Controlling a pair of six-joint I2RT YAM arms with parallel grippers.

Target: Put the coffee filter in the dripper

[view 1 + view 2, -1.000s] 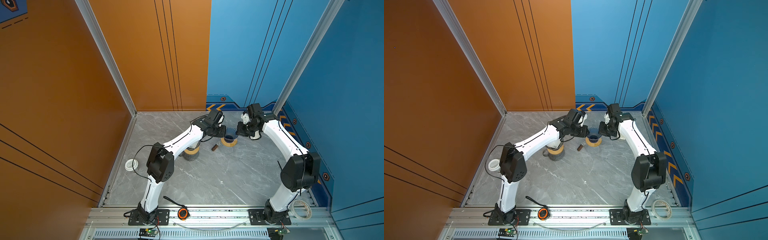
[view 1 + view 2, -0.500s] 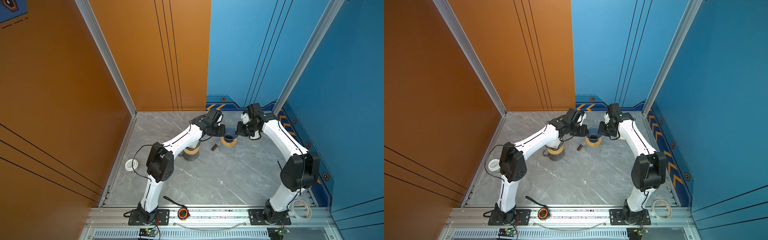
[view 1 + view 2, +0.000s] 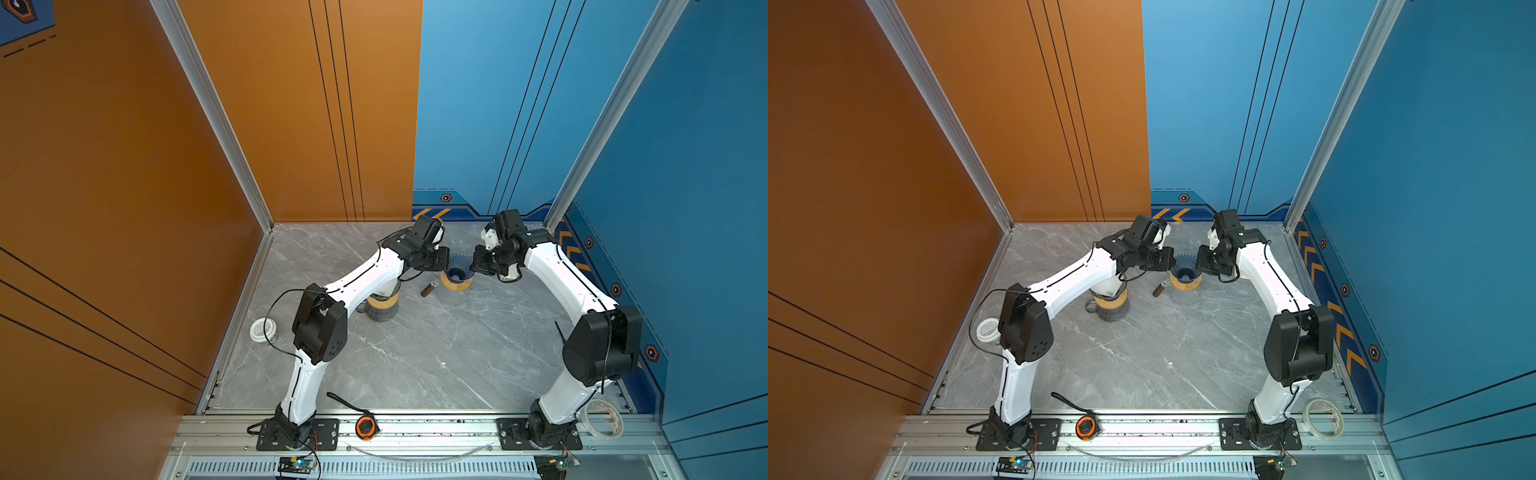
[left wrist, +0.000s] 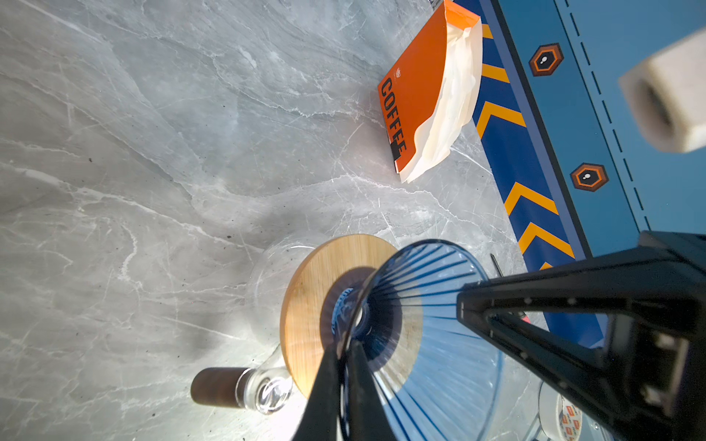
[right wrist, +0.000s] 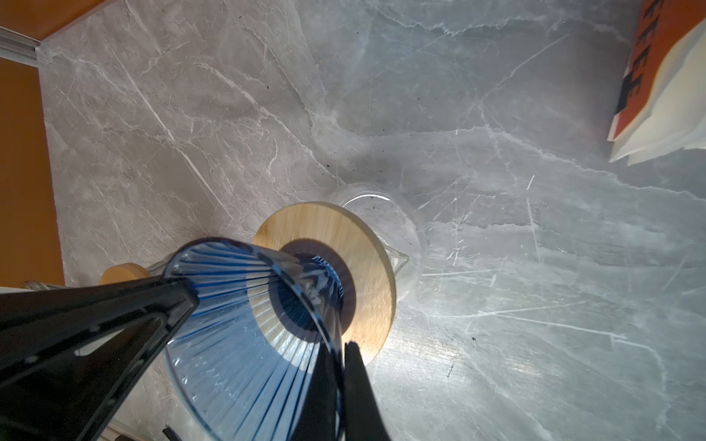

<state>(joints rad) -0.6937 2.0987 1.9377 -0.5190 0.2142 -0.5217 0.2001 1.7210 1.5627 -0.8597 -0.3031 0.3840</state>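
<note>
1. left gripper [image 4: 345,353]: jaws drawn narrow, pinching the rim of the blue glass dripper [image 4: 435,343], one finger inside the cone and one outside. it holds nothing else.
2. right gripper [image 5: 340,353]: same narrow pinch on the opposite side of the rim. in both top views the two grippers face each other across the cone.
3. the dripper stands upright, mouth up, on a wooden collar [image 4: 305,301] over a clear carafe [image 4: 267,267]. we see no paper in the cone.
4. coffee filter [image 4: 454,95]: white paper in an orange pack [image 4: 412,95], standing upright on the table [image 4: 153,152] beyond the dripper and well apart from it, just beside the foot of the blue side wall [image 4: 573,114]. the right arm hides most of it in the top views.
5. the pack's long axis runs roughly along that wall; the paper shows along its top edge.
6. our judgement: the filter lies outward from both grippers, on the right arm's side, so the right arm is nearer. both jaws are occupied, so one must release the rim before any reach, and the left could steady the dripper.
</note>
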